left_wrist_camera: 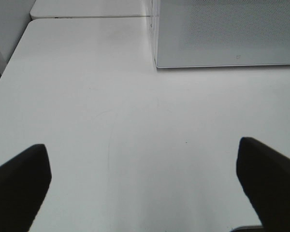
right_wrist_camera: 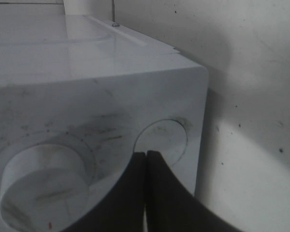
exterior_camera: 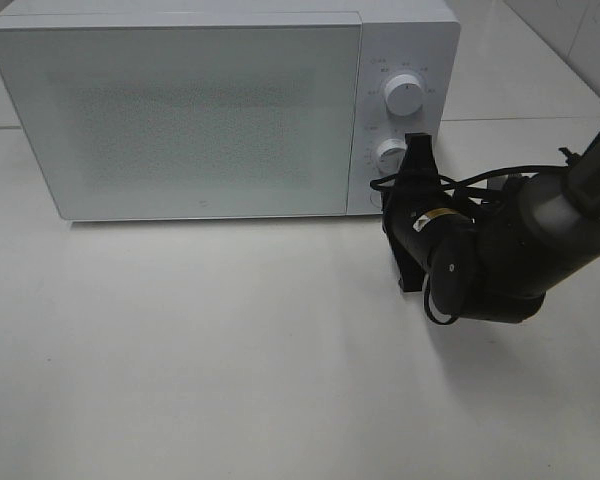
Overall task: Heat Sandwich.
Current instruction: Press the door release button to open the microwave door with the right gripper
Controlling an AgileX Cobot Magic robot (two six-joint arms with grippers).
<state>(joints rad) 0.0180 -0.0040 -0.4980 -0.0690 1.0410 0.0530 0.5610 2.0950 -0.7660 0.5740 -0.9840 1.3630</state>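
I see the right gripper (right_wrist_camera: 146,154) fully closed and empty at the microwave (exterior_camera: 180,110) control panel, and the left gripper (left_wrist_camera: 141,147) spread wide, holding nothing.

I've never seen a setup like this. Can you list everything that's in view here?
White box-shaped microwave oven: one, white with a frosted grey door, shut, at the back of the table.
Round white dials: two, white, one above the other on the microwave's panel, right of the door.
Flat white table: one, white, under everything.
Left hand: one, black, open, over bare table in front of the microwave's corner.
Right hand: one, black, shut, tip at the panel by the lower dial.
Right arm: one, black with a black cable, reaching in from the right.
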